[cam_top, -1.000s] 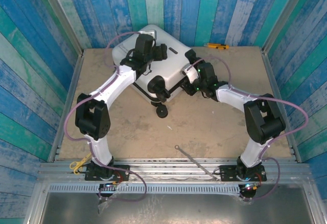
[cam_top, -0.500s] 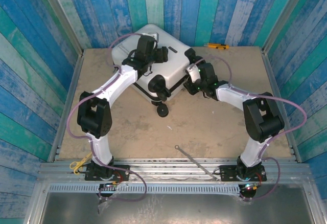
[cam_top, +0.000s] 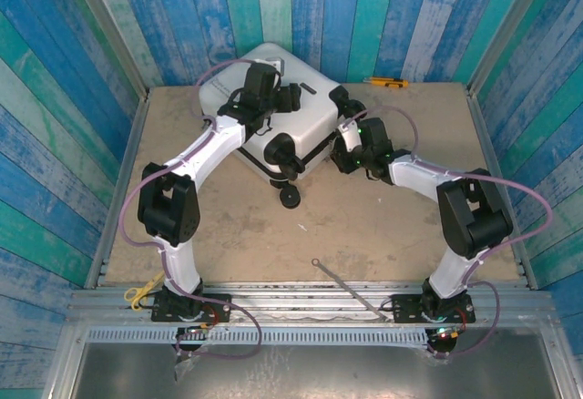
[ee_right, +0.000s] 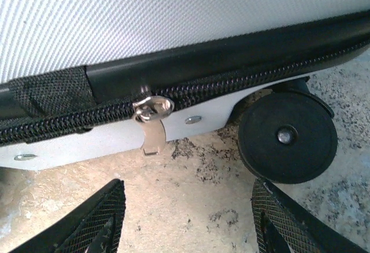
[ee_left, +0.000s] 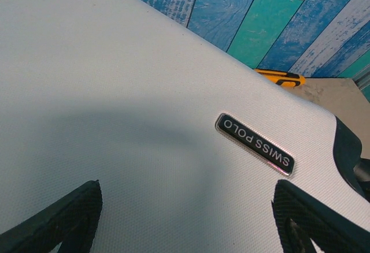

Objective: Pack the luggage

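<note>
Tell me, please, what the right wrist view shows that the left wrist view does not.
Right wrist: the zipper pull, a black wheel and the tabletop. Left wrist: the SWISS POLO badge, a yellow tool and the striped wall. Both: the white shell of the luggage, with an open gripper before it, the right gripper in one, the left gripper in the other.

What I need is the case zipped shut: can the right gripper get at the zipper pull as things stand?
Probably yes. The right gripper is open, with the zipper pull hanging on the luggage seam just ahead of it, nothing between them; the wheel sits aside.
</note>
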Tool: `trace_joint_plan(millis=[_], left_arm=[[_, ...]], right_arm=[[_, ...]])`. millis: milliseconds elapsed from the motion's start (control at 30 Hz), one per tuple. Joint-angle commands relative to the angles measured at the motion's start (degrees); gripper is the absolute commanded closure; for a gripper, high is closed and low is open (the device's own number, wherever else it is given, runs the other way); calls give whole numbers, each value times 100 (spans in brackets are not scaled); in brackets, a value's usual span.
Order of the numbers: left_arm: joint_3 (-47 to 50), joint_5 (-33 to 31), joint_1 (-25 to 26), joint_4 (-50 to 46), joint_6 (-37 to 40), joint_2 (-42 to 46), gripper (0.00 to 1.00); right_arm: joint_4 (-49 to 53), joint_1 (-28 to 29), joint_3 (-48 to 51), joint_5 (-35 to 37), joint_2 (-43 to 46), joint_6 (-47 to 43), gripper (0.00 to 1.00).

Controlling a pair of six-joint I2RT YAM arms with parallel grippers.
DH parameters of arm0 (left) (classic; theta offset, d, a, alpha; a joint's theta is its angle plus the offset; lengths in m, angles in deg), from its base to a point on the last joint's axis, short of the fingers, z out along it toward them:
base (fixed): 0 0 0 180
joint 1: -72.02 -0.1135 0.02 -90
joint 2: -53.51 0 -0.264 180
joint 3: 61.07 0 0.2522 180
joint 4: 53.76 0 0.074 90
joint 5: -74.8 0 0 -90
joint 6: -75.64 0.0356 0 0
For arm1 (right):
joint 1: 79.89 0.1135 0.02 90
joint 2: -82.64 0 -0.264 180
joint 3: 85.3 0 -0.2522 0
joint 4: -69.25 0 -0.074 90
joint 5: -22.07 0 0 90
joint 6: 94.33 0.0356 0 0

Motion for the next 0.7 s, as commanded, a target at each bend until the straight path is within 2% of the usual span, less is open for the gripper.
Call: trace_joint_plan(millis=[0,200,367,467,667], left_arm=[[-147,94,-5,-67,20,-220,20],[-133,108,-5,-96,47,-233,20],[-126,125,-5,-111,46,-256,21],[-110,125,-5,-107,41,-260,21],[-48,135,-5,-118,57,-246,22]], right_arm=[[-184,25,-234,-128,-254,60,40],[-231,99,-492,-99,-543,59,41],[-408,195,-549,142,-619,117,46],[-524,247,-551,350,-628,152,53],[-608,306,-557,700,-593,183,75]])
